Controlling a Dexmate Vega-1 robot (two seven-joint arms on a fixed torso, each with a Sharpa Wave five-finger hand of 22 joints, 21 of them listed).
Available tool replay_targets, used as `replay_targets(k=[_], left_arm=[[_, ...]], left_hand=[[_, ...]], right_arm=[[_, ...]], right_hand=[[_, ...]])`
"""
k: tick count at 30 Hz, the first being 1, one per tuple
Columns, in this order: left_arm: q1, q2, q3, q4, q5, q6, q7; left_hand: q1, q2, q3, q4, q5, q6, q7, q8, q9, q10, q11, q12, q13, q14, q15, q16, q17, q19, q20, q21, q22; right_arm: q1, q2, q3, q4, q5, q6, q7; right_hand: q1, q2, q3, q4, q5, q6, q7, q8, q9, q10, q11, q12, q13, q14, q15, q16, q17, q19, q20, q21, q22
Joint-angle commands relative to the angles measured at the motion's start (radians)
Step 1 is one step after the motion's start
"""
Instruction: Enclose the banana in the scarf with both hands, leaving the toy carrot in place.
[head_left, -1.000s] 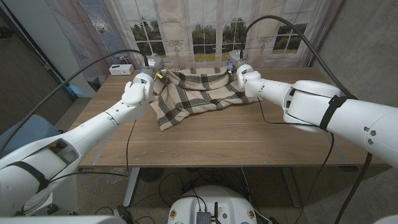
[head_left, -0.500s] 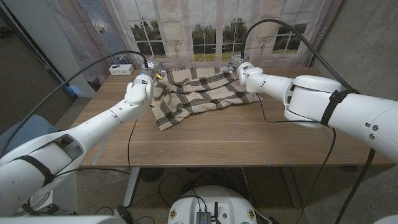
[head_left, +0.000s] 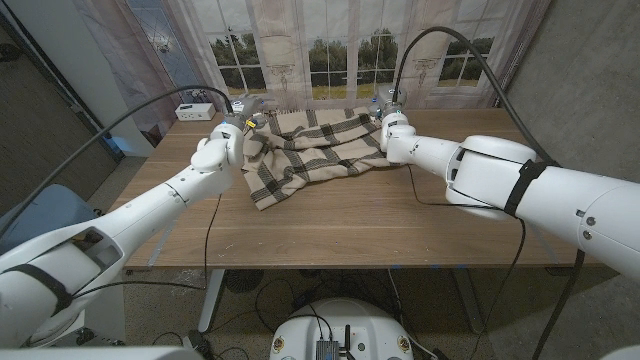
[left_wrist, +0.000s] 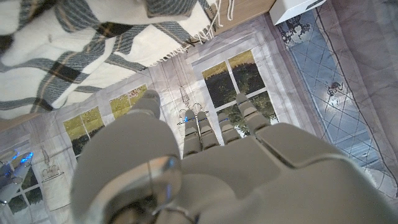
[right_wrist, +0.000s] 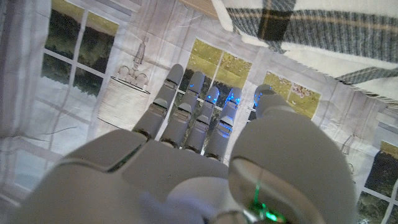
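The plaid scarf (head_left: 310, 150) lies bunched on the far half of the surface (head_left: 330, 225), with the left hand (head_left: 222, 148) at its left edge and the right hand (head_left: 390, 135) at its right. Both wrist views show fingers extended with nothing in them. Banana and toy carrot cannot be made out, presumably under the cloth. The risk: if the banana is only loosely covered, the fold could slump open, and any regrasp might drag the carrot along.

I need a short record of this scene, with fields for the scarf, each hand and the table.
scarf: plaid, bunched on the far part of the table
left hand: at the scarf's left edge; empty
right hand: at the scarf's right edge; empty
table: wooden
banana, carrot: not visible
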Motion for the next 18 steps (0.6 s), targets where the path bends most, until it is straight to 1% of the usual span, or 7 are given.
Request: replay_targets(k=[1,5,6,8,10,15,18], left_arm=[[0.130,0.069,-0.117,-0.157,-0.209,-0.100,0.023],[0.168,0.092,-0.137,-0.202,-0.243,-0.111,0.023],[0.178,0.098,-0.142,-0.213,-0.251,-0.113,0.022],[0.197,0.109,-0.152,-0.232,-0.266,-0.117,0.024],[0.217,0.118,-0.164,-0.249,-0.283,-0.124,0.029],[0.256,0.139,-0.190,-0.273,-0.335,-0.149,0.025],[0.274,0.148,-0.205,-0.279,-0.370,-0.167,0.019]], left_hand=[[-0.032,0.001,0.000,0.025,-0.007,-0.019,0.005,0.000,-0.003,-0.012,0.008,0.000,0.005,-0.005,0.016,0.001,0.005,-0.019,0.005,-0.003,0.005],[-0.062,-0.003,-0.005,0.044,-0.009,-0.036,0.013,0.001,-0.006,-0.026,0.015,0.000,0.005,-0.014,0.021,0.001,0.006,-0.035,0.012,-0.005,0.007],[-0.069,-0.004,-0.006,0.049,-0.009,-0.046,0.015,-0.001,-0.007,-0.030,0.017,0.001,0.005,-0.016,0.023,0.000,0.006,-0.039,0.016,-0.005,0.007],[-0.080,-0.008,-0.009,0.055,-0.009,-0.052,0.016,0.000,-0.008,-0.039,0.021,0.000,0.005,-0.021,0.026,0.000,0.006,-0.044,0.017,-0.006,0.008],[-0.091,-0.012,-0.012,0.061,-0.010,-0.064,0.011,-0.001,-0.009,-0.046,0.019,-0.001,0.005,-0.026,0.028,-0.001,0.006,-0.050,0.018,-0.006,0.008],[-0.125,-0.023,-0.024,0.077,-0.010,-0.090,0.008,-0.002,-0.012,-0.062,0.028,0.000,0.005,-0.035,0.035,-0.001,0.006,-0.070,0.028,-0.009,0.009],[-0.153,-0.030,-0.034,0.090,-0.010,-0.114,0.002,-0.003,-0.014,-0.079,0.033,-0.001,0.005,-0.046,0.043,-0.001,0.006,-0.083,0.033,-0.009,0.011]], right_arm=[[-0.196,-0.227,0.125,-0.602,-0.106,-0.331,-0.119],[-0.249,-0.271,0.148,-0.718,-0.153,-0.393,-0.082],[-0.261,-0.282,0.153,-0.748,-0.163,-0.408,-0.069],[-0.285,-0.302,0.161,-0.800,-0.187,-0.436,-0.051],[-0.306,-0.322,0.166,-0.850,-0.209,-0.464,-0.026],[-0.347,-0.373,0.168,-0.963,-0.262,-0.520,0.047],[-0.366,-0.401,0.168,-1.024,-0.291,-0.545,0.088]], right_hand=[[-0.004,0.010,0.012,0.001,-0.003,-0.011,0.000,-0.005,0.001,-0.006,0.004,-0.007,-0.002,-0.006,-0.134,-0.002,-0.006,-0.004,0.002,-0.003,0.002],[-0.006,0.012,0.017,-0.001,-0.006,-0.024,-0.002,-0.006,0.001,-0.011,0.000,-0.013,-0.005,-0.011,-0.134,-0.003,-0.012,-0.012,0.000,-0.007,0.001],[-0.008,0.012,0.019,-0.002,-0.008,-0.028,-0.002,-0.005,0.001,-0.016,0.009,-0.018,-0.006,-0.016,-0.135,-0.005,-0.015,-0.014,0.000,-0.008,0.001],[-0.011,0.012,0.024,-0.005,-0.012,-0.050,-0.004,-0.009,0.001,-0.026,0.005,-0.027,-0.009,-0.032,-0.136,-0.010,-0.022,-0.021,-0.002,-0.012,0.001],[-0.014,0.012,0.028,-0.008,-0.016,-0.071,-0.004,-0.011,0.001,-0.037,-0.003,-0.036,-0.012,-0.037,-0.134,-0.010,-0.028,-0.023,-0.002,-0.014,0.001],[-0.023,0.009,0.037,-0.015,-0.024,-0.112,0.004,-0.012,0.001,-0.068,0.001,-0.059,-0.018,-0.073,-0.127,-0.016,-0.043,-0.031,0.004,-0.019,0.000],[-0.032,0.005,0.039,-0.016,-0.029,-0.137,0.003,-0.013,0.001,-0.082,0.006,-0.069,-0.021,-0.092,-0.120,-0.018,-0.051,-0.035,0.007,-0.023,0.000]])
